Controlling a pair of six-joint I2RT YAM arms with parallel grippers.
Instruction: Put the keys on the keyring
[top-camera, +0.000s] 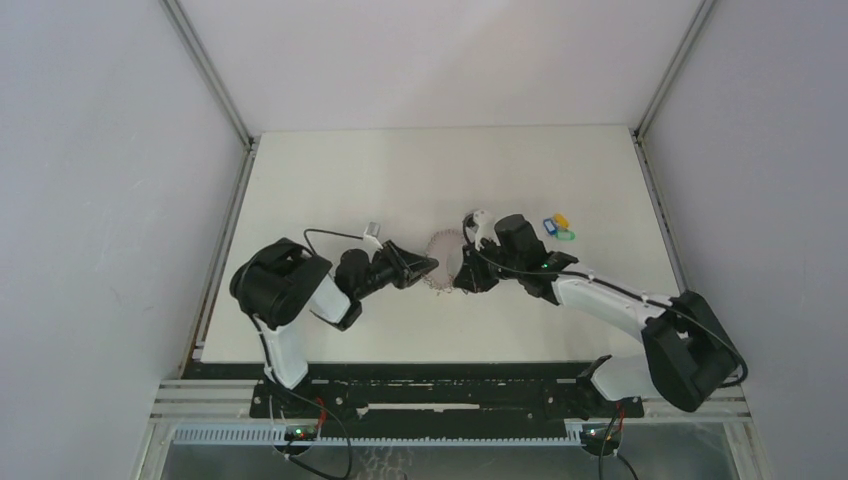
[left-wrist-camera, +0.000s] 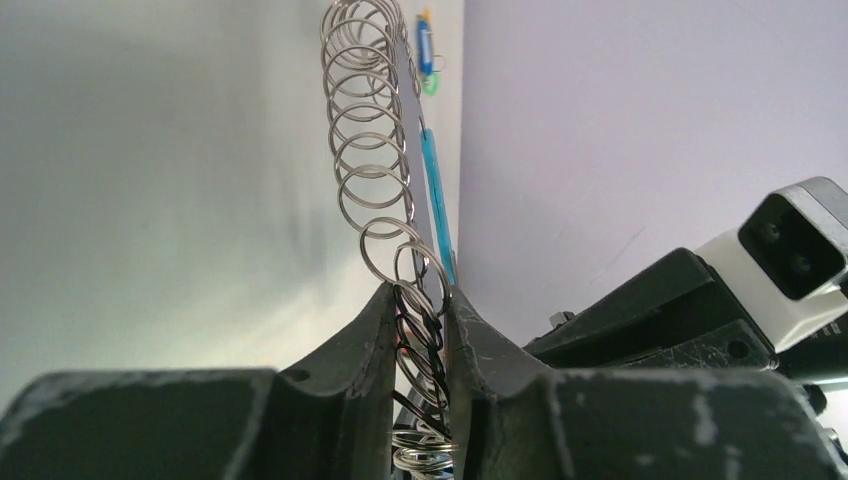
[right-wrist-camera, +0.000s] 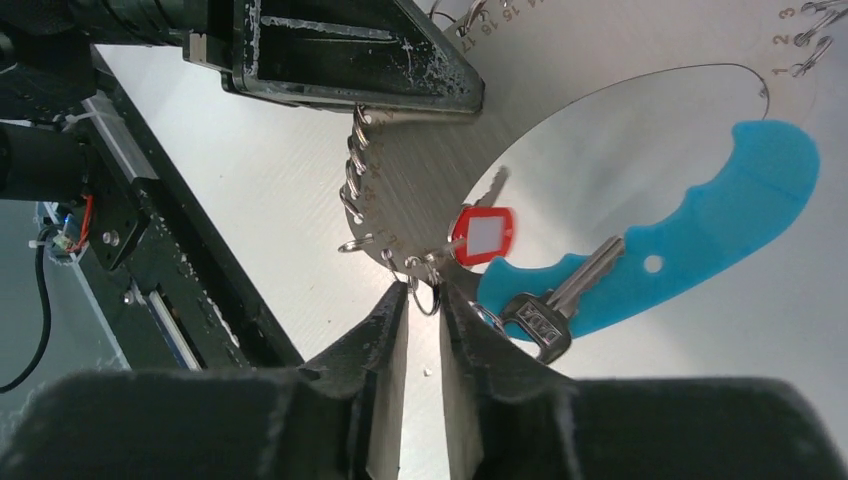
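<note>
Item: keyring (top-camera: 443, 262) — a thin grey metal disc, its rim hung with a row of small split rings (left-wrist-camera: 372, 190), carrying a curved cyan piece (right-wrist-camera: 700, 215), a red tag (right-wrist-camera: 483, 235) and one metal key (right-wrist-camera: 545, 318). Location: about mid-worktop (top-camera: 350, 170), slightly toward the near edge, between the two arms. Left jaws: narrow, pinched on the rim, the row of rings running between the fingers (left-wrist-camera: 365, 340). Right jaws: narrow, a slit of light between them, one small ring (right-wrist-camera: 428, 296) at their mouth; whether they grip it cannot be told. Item: keys (top-camera: 558, 227) — blue, yellow and green plastic tags, lying together toward the right edge of the worktop, apart from the disc, untouched. Handling, judged: the disc is light, stiff and smooth, apt to pivot or slip in a single pinch, so best held by bare rim between rings, flat faces square to the grip. The split rings look springy and tight, likely to need prising at the coil end. The tags are very light and easily flicked away; take each by its flat body, leaving the loop free for threading. Status: none of the three seen on the disc.
</note>
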